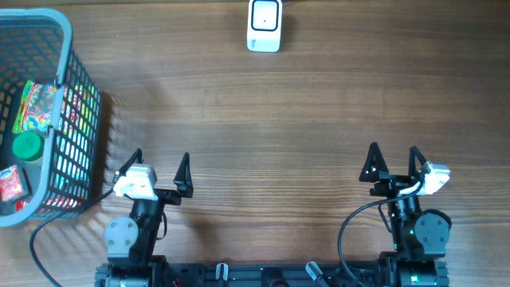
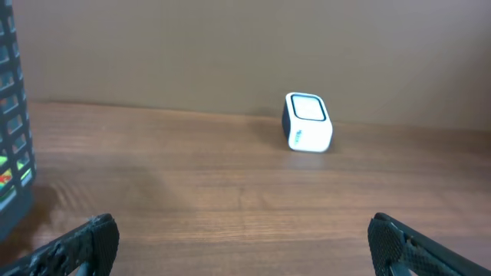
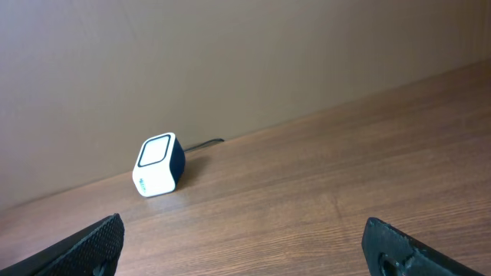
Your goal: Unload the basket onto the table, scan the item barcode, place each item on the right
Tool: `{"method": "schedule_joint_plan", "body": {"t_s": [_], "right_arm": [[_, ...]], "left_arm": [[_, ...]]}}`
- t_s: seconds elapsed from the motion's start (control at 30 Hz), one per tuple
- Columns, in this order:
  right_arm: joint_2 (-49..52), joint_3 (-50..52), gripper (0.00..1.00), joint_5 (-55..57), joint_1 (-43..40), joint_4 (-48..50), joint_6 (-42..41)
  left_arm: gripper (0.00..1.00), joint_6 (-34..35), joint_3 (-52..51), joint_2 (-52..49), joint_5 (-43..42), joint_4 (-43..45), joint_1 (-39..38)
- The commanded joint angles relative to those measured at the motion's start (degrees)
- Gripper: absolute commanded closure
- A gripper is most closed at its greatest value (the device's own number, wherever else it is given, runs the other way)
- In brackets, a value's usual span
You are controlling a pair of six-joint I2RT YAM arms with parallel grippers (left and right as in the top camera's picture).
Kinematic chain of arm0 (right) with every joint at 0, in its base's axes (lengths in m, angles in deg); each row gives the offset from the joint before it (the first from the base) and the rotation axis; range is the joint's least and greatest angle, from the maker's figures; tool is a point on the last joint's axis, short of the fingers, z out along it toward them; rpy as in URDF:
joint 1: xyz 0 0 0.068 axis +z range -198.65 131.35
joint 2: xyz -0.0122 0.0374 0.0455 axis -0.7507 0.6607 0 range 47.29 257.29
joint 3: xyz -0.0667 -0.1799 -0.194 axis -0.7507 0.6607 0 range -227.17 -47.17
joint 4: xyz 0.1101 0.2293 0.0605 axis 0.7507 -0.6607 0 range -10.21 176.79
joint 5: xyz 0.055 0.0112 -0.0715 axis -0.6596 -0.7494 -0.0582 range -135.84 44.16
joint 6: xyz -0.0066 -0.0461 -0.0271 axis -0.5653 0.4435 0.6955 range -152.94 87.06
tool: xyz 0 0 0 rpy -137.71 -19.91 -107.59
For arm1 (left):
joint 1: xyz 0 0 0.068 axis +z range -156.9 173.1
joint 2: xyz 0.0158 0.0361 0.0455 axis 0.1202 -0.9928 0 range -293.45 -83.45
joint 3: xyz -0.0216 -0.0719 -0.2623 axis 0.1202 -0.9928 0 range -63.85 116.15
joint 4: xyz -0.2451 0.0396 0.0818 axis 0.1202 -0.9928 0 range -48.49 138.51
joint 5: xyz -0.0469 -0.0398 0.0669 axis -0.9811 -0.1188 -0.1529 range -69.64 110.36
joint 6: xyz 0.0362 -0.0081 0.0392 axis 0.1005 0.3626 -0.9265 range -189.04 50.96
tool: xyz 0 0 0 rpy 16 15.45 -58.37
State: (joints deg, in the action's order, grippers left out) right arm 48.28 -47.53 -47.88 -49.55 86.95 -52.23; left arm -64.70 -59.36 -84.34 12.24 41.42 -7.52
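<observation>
A white barcode scanner [image 1: 264,25] with a pale, dark-rimmed screen stands at the table's far edge; it also shows as the scanner [image 2: 308,122] in the left wrist view and the scanner [image 3: 158,165] in the right wrist view. Items lie in a grey wire basket [image 1: 66,60] at the far left: a colourful packet [image 1: 36,108], a green-lidded item [image 1: 28,147] and a red packet [image 1: 11,183]. My left gripper [image 1: 160,163] stands open near the front, just right of the basket, holding nothing. My right gripper [image 1: 393,156] is open and bare at the front right.
The basket's dark wall [image 2: 14,146] fills the left edge of the left wrist view. A cable runs back from the scanner. Bare wooden tabletop [image 1: 271,135] lies between the grippers and the scanner.
</observation>
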Motion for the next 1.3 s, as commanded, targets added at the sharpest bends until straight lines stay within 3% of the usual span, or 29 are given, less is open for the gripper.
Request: {"method": "schedule_joint_plan", "body": {"t_s": [0.0, 0.13, 0.27, 0.4, 0.47, 0.6, 0.73, 0.9, 1.0, 1.1, 1.27], "right_arm": [[-0.57, 0.07, 0.0, 0.76, 0.31, 0.13, -0.37], [-0.57, 0.07, 0.0, 0.76, 0.31, 0.13, -0.39], [-0.57, 0.07, 0.0, 0.76, 0.31, 0.13, -0.37], [-0.57, 0.07, 0.0, 0.76, 0.31, 0.13, -0.39], [-0.57, 0.07, 0.01, 0.76, 0.31, 0.11, -0.37], [-0.57, 0.07, 0.0, 0.76, 0.31, 0.13, -0.39], [-0.57, 0.07, 0.0, 0.76, 0.31, 0.13, -0.37], [-0.57, 0.07, 0.0, 0.76, 0.31, 0.13, -0.39], [-0.57, 0.07, 0.0, 0.76, 0.31, 0.13, -0.39], [-0.57, 0.07, 0.0, 0.76, 0.31, 0.13, -0.39], [-0.57, 0.07, 0.0, 0.76, 0.31, 0.13, -0.39]], "left_arm": [[0.0, 2.69, 8.85, -2.14, -1.55, -4.07, 0.42], [0.0, 3.23, 18.03, -9.64, -3.23, -8.92, 0.42], [0.0, 5.31, 33.55, -23.52, -4.61, -19.5, 0.42], [0.0, 5.31, 49.68, -37.99, -20.92, -34.73, 0.42], [0.0, 5.14, 52.28, -42.71, -22.93, -38.62, 0.42], [0.0, 6.73, 53.33, -50.47, -25.2, -37.66, 0.44], [0.0, 13.07, 61.61, -56.41, -17.33, -41.22, 0.52], [0.0, 13.51, 85.99, -67.12, -2.54, -55.87, 0.55], [0.0, 18.84, 100.35, -72.87, 8.72, -62.86, 1.25], [0.0, 23.71, 111.56, -77.72, 13.18, -68.37, 6.01], [0.0, 30.4, 114.75, -82.29, 13.11, -74.01, 19.78]]}}
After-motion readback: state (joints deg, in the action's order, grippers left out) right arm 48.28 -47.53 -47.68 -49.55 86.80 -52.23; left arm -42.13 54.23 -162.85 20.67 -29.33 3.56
